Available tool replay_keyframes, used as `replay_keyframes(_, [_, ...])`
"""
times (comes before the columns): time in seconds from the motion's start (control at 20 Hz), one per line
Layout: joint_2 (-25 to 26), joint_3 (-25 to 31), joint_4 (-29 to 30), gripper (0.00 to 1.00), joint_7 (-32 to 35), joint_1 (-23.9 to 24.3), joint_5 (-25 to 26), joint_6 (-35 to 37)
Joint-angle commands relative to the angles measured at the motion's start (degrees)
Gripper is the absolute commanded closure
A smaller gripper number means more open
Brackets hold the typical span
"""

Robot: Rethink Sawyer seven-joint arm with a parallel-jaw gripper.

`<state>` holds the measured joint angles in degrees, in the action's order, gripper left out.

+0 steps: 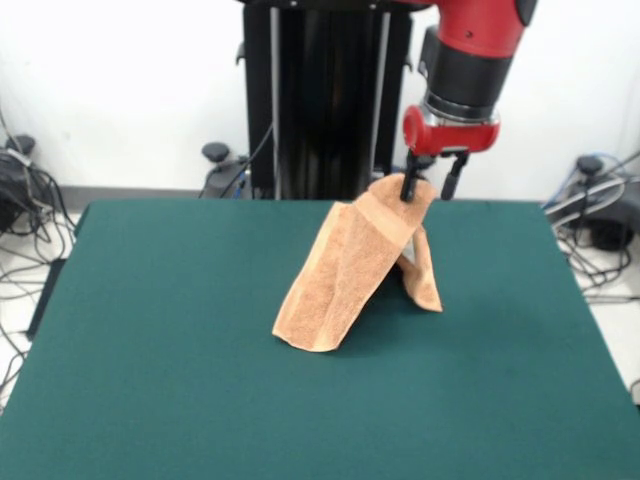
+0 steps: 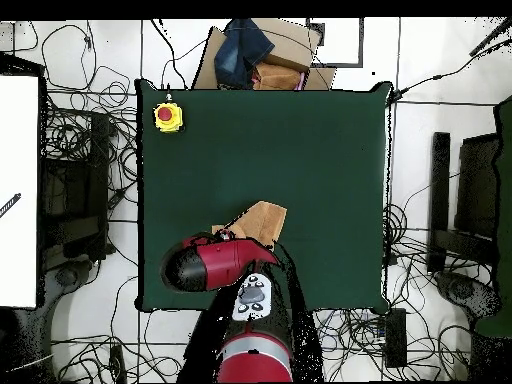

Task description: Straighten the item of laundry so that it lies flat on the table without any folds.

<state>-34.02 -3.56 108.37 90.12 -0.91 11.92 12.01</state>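
Where it meets the towel (image 1: 350,270), the gripper (image 1: 432,186) apparently pinches a corner.

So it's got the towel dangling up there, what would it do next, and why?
Probably carry the held corner sideways while lowering it. The pincer grips the towel by its top edge, lifted off the table; its lower end rests there, and one part hangs doubled behind. Dragging may pull that fold out so it lies flat.
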Motion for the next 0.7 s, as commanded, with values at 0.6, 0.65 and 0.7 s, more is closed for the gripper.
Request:
replay_keyframes(0.6, [-2.29, 0.83, -3.41, 0.0, 8.45, -0.13, -2.91, 7.82])
replay_keyframes(0.65, [-3.21, 0.9, -3.67, 0.0, 8.11, -0.11, -3.15, 9.42])
replay_keyframes(0.7, [-3.72, 1.16, -4.1, 0.0, 7.75, -0.03, -3.43, 11.02])
